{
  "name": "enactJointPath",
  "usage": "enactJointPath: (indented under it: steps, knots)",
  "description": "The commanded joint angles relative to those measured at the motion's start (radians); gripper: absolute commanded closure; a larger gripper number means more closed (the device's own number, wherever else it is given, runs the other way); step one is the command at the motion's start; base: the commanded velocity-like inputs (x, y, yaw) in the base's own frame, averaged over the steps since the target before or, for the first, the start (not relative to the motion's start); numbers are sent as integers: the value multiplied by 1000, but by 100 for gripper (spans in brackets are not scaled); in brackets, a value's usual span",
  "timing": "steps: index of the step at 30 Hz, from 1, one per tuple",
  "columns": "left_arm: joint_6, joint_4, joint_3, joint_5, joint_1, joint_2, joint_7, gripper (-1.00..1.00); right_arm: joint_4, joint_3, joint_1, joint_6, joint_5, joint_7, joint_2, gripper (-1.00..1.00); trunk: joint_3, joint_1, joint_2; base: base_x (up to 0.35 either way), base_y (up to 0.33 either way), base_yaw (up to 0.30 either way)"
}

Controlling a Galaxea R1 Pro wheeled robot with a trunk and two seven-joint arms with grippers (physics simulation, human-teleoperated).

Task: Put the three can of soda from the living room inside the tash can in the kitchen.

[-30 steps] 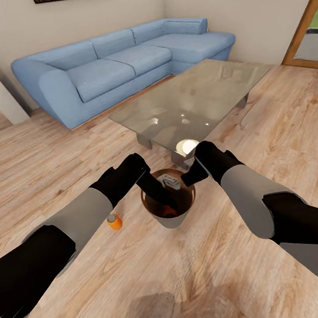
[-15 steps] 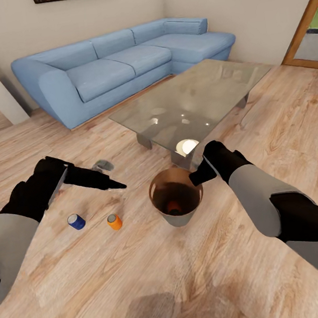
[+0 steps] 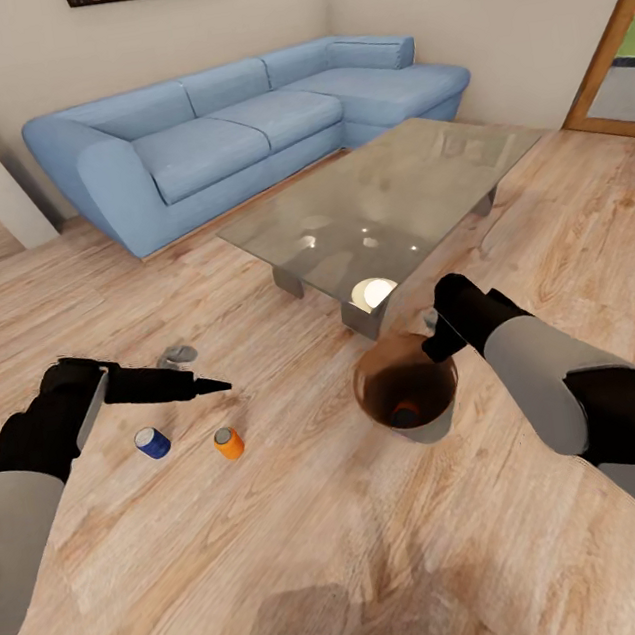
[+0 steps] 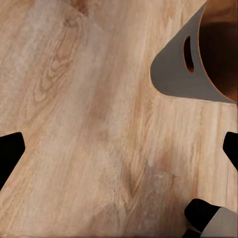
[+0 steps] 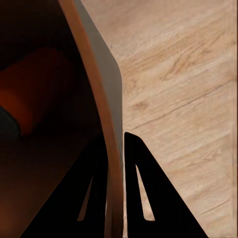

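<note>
Item: three soda cans, one bin, living-room floor.

Bin [image 3: 407,396]: round, pale outside, orange-brown inside, tilted toward the camera, off to the robot's right of centre. The right gripper [image 3: 433,347] was pinched onto its far rim; in the right wrist view the fingers [image 5: 144,198] stood narrow, one each side of the wall [image 5: 106,124].

Can 1 [image 3: 404,413]: orange, lying at the bottom of the bin.

Can 2, blue [image 3: 153,442]: upright on the floor, long axis vertical, silver top up.

Can 3, orange [image 3: 228,442]: upright on the floor, just beside the blue one, on the side nearer the bin.

Left gripper [image 3: 206,385]: empty, held low and pointing toward the bin. Its fingers were spread wide in the left wrist view, tips at opposite edges, bare planks between them and the bin wall [image 4: 183,69] ahead.

Governing relation: both loose cans lay below and slightly nearer the robot than the left fingertips, the orange one almost directly under them. The left arm was the nearer and the only free one. Judged next step: tip the fingers down over an upright can and close across its width.

Coffee table [image 3: 381,197]: glass-topped, beyond the bin. Sofa [image 3: 230,128] behind it.
</note>
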Motion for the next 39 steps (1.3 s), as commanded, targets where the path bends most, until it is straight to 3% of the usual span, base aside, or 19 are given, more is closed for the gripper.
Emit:
enactJointPath:
  steps: [1, 5, 11, 19, 20, 28, 39]
  knots:
    - [0, 6, 0, 0, 6, -6, 6, -100, 6, -6, -6, 5, -5, 6, -6, 100, 0, 0, 0, 0, 0, 0]
    - [0, 13, 0, 0, 29, -28, 28, -100, 29, -6, -27, 5, 25, 6, -29, 100, 0, 0, 0, 0, 0, 0]
    - [-6, 11, 0, 0, 63, -62, 62, -100, 52, -10, -48, 1, 32, 2, -63, 100, 0, 0, 0, 0, 0, 0]
    - [26, 55, 16, -53, 108, -19, 107, -100, 10, -31, 2, 4, 39, 24, -109, 100, 1, 0, 0, 0, 62, -4]
    - [36, 59, 16, -61, 129, 75, 384, -100, -102, -32, 48, 4, -186, 25, -203, 100, 1, 0, 0, 0, 233, -83]
    - [38, 59, 17, -65, 131, 75, 387, -100, -106, -40, 53, 3, -191, 24, -242, 100, 10, 0, 0, 1, 269, -165]
    - [39, 62, 16, -65, 131, 65, 394, -100, -106, -45, 89, -2, -197, 27, -249, 100, 22, 0, 0, 104, 217, -194]
